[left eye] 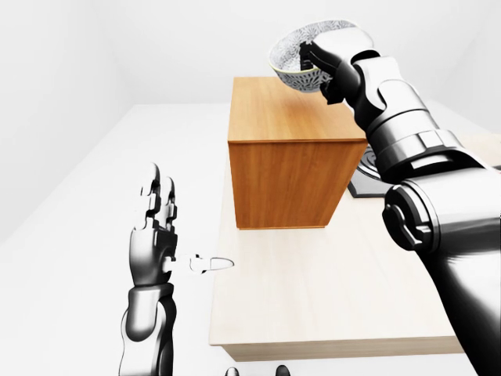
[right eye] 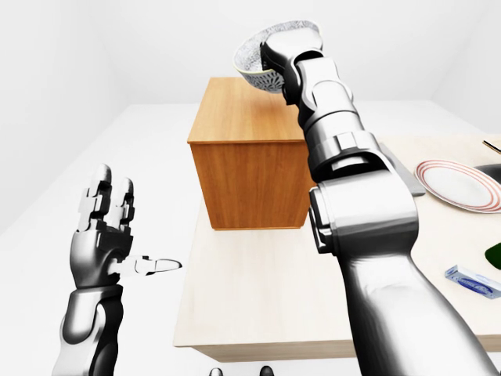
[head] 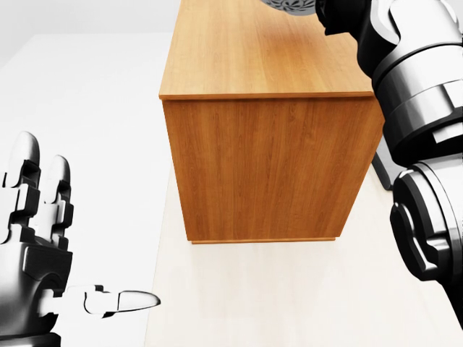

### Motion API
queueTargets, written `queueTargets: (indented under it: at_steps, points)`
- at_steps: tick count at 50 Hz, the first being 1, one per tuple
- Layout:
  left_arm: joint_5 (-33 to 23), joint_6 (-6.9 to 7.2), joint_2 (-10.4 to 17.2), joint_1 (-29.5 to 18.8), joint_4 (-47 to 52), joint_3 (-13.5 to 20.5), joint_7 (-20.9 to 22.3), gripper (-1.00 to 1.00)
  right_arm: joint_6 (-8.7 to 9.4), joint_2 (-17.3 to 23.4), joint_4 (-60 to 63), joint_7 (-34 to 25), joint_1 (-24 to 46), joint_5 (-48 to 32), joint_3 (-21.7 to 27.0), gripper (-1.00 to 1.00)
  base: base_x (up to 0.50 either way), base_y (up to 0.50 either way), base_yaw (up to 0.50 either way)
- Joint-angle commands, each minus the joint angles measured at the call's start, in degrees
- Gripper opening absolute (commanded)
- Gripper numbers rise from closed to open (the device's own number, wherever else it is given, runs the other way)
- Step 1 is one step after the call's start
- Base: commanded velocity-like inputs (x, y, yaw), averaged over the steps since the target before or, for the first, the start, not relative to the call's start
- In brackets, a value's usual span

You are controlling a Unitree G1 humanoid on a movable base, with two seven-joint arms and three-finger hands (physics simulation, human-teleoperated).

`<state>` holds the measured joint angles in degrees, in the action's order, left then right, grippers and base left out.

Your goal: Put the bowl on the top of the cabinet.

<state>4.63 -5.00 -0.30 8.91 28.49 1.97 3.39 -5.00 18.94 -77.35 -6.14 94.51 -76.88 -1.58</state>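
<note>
A patterned white-and-grey bowl point(left eye: 301, 61) is held tilted above the far end of the wooden cabinet point(left eye: 286, 168), clear of its top. My right hand point(left eye: 319, 59) is shut on the bowl's rim, fingers inside it. The cabinet stands on a light wooden table point(left eye: 313, 298). My left hand point(left eye: 168, 235) is open and empty, fingers up, left of the table. In the head view only the bowl's bottom edge point(head: 289, 6) shows at the top.
A striped plate point(right eye: 458, 184) lies beside a grey mat right of the cabinet in the right-eye view. A small clear blue object point(right eye: 472, 280) and a dark green thing point(right eye: 495, 255) lie at the table's right edge. White floor spreads to the left.
</note>
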Motion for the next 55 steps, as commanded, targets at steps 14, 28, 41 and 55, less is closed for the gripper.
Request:
queueTargets:
  at_steps: [14, 28, 41, 55]
  points:
    - [0.0, 0.00, 0.0, 0.0, 0.1, -0.1, 0.0, 1.00, 0.00, -0.2, 0.9, 1.3, -1.1, 0.1, 0.1, -1.00, 0.00, 0.00, 0.00]
    - [0.1, 0.00, 0.0, 0.1, -0.3, -0.2, 0.3, 1.00, 0.00, -0.1, 0.8, 1.0, -1.0, 0.1, 0.0, 1.00, 0.00, 0.00, 0.00]
    - [0.3, 0.00, 0.0, 0.3, -0.2, -0.3, 0.5, 1.00, 0.00, 0.8, 0.8, 0.2, 0.5, -0.2, 0.2, 1.00, 0.00, 0.00, 0.00]
    - [0.2, 0.00, 0.0, -0.1, -0.2, 0.1, 0.2, 1.00, 0.00, 6.1, 0.4, -3.4, 8.8, -3.0, 0.8, 1.00, 0.00, 0.00, 0.00]
